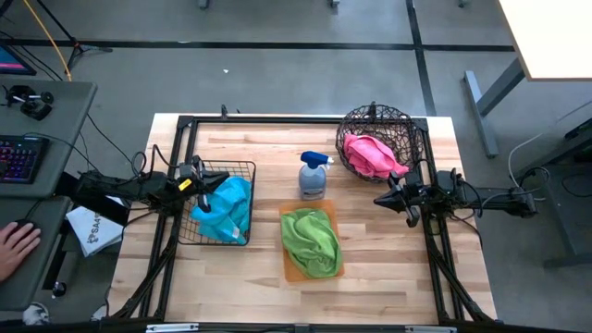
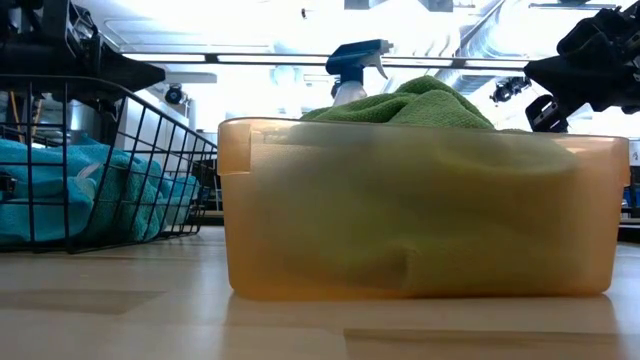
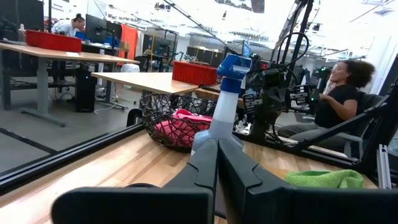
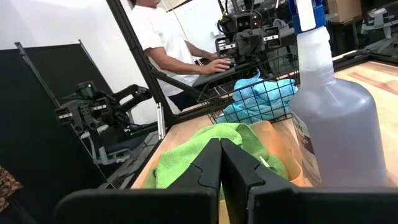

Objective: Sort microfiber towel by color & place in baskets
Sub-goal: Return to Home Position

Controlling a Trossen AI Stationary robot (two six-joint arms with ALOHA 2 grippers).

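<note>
Cyan-blue towels (image 1: 225,210) lie in the square black wire-grid basket (image 1: 242,168) at the table's left. Pink towels (image 1: 372,155) fill the round dark brown wire bowl (image 1: 356,122) at the far right. A lime green towel (image 1: 310,240) lies bunched in the orange see-through tray (image 2: 420,210) in the middle. My left gripper (image 1: 205,184) is shut and hangs over the black basket's left part, touching nothing. My right gripper (image 1: 381,198) is shut, raised just near of the brown bowl, and holds nothing.
A grey spray bottle with a blue trigger (image 1: 314,174) stands between the baskets, just beyond the tray. Black frame rails run along the table's left, right and far edges. Bare wood lies near the front edge. A person's hand (image 1: 16,242) rests at a desk left of the table.
</note>
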